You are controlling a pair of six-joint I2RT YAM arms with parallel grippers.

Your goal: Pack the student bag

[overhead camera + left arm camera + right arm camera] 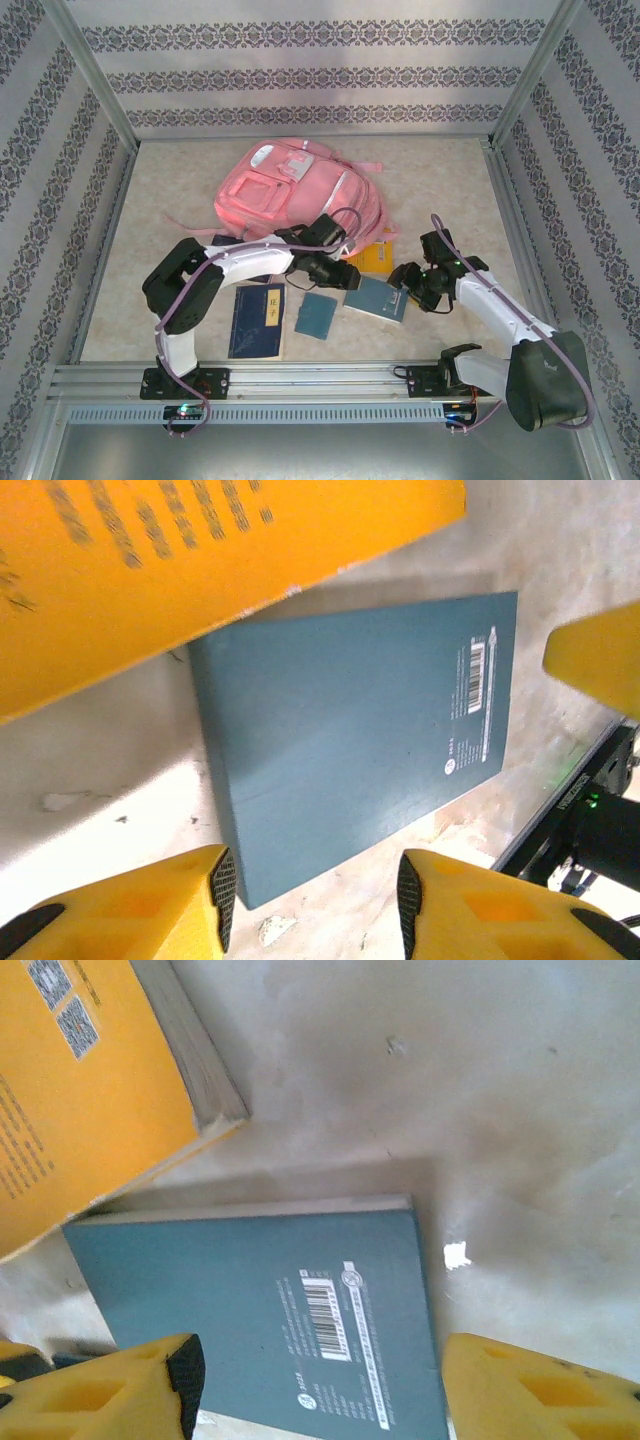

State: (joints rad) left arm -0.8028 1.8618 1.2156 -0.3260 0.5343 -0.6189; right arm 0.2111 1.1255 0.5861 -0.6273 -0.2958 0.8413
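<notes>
The student bag (295, 190), large and pink, lies at the back of the table. A yellow book (374, 256) rests by its near right corner, and a teal book (377, 298) lies flat in front of that. My left gripper (345, 273) hovers open at the teal book's left end. In the left wrist view the teal book (360, 740) has its near corner close to the left finger of my open gripper (312, 905). My right gripper (400, 280) hangs at the book's right end. Its open jaws (320, 1400) straddle the barcode end of the teal book (250, 1310), below the yellow book (80, 1090).
A dark blue book (258, 320) and a small teal book (317, 315) lie near the front rail. Patterned walls and metal posts enclose the table. One yellow finger of the right gripper (600, 650) shows in the left wrist view. Bare tabletop (450, 180) lies right of the bag.
</notes>
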